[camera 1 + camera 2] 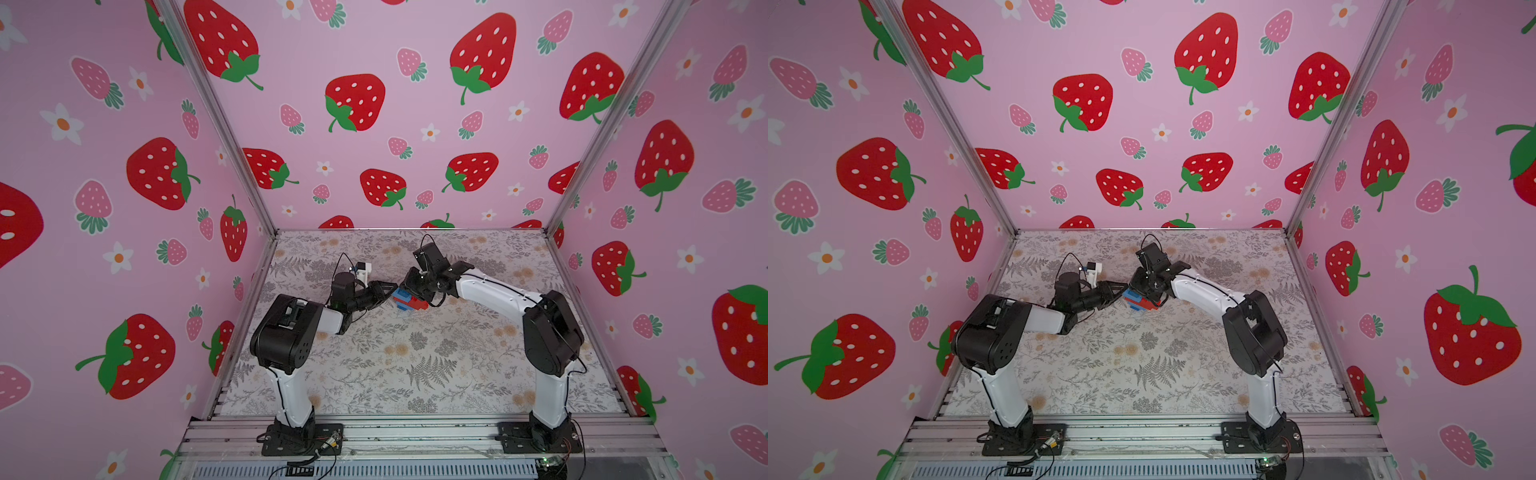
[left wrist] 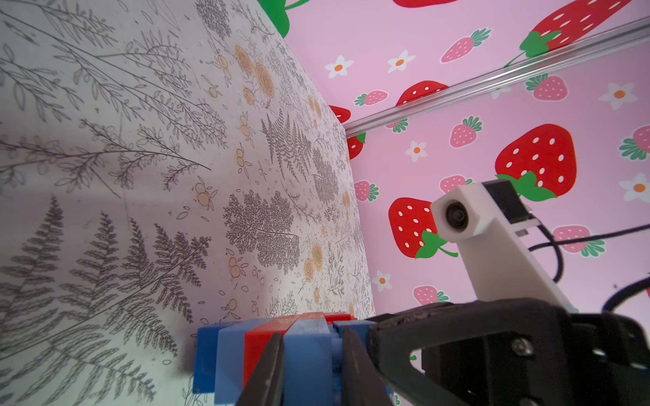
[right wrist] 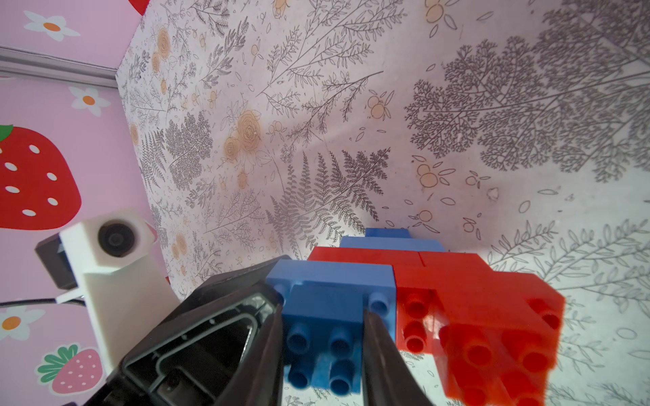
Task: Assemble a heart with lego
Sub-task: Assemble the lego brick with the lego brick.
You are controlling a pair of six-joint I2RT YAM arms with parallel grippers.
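The heart (image 1: 409,300) (image 1: 1140,302) is a stepped cluster of joined red and blue lego bricks, held just over the floral mat mid-table in both top views. My left gripper (image 1: 392,291) (image 2: 312,337) comes from the left and is shut on a blue brick at the cluster's edge (image 2: 306,351). Meeting it from the right, my right gripper (image 1: 417,292) (image 3: 323,316) is shut on a small blue studded brick (image 3: 327,316) of the same cluster. Red bricks (image 3: 492,316) stick out beside that grip. No loose lego shows on the mat.
The floral mat (image 1: 415,365) covers the table. Pink strawberry walls enclose it on three sides, with aluminium posts (image 1: 232,137) (image 1: 598,137) at the back corners. An aluminium rail (image 1: 415,432) with both arm bases runs along the front edge.
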